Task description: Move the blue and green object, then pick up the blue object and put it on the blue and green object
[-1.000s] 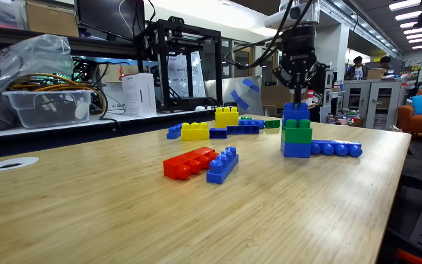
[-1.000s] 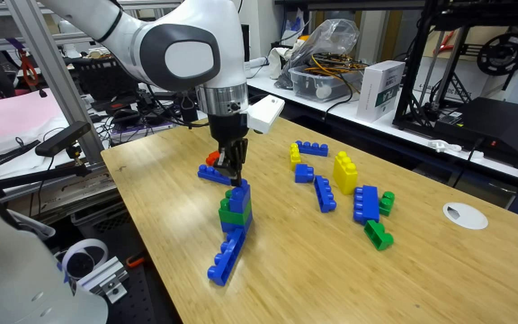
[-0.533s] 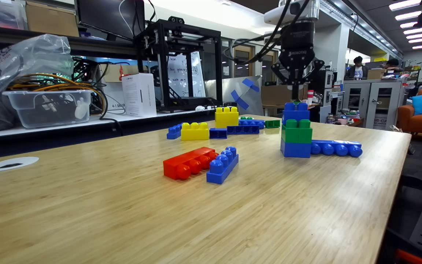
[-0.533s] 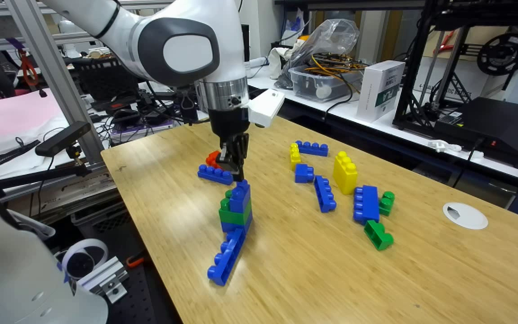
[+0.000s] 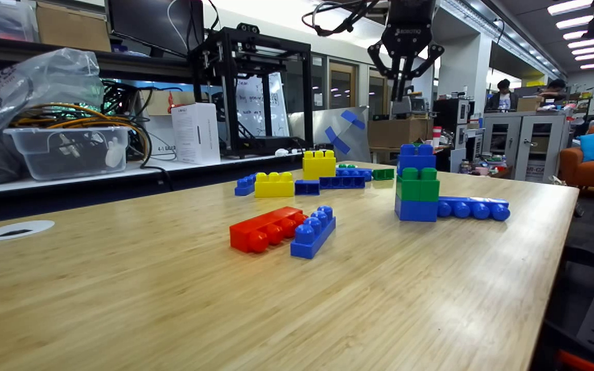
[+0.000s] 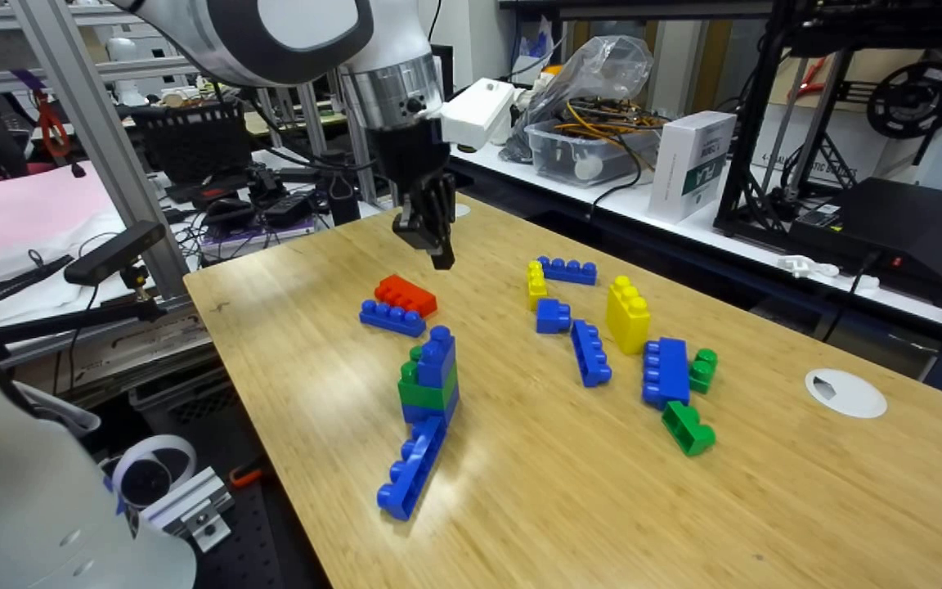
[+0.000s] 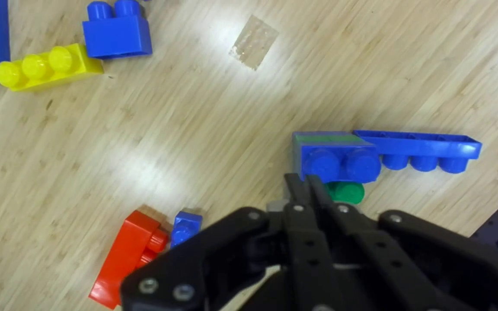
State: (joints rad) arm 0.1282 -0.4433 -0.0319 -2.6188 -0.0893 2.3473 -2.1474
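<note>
Blue and green tower (image 5: 417, 191) on the bench (image 6: 536, 507): 1, of 2 tiers; small blue brick (image 5: 416, 161) on top of it: 1; other bricks (image 6: 669, 368) on the bench, 11 in all; long blue brick (image 5: 474, 201) just beside the tower: 1; further blue bricks (image 6: 553, 317) apart from it: 5; yellow bricks (image 6: 628, 317) well apart from it: 2; loose green bricks (image 6: 688, 429) well apart from it: 2; red brick (image 6: 412, 298) apart from it: 1; white discs (image 6: 854, 394) well apart from the tower: 2; people (image 5: 504, 98) far beyond the tower in an exterior view: 2.
</note>
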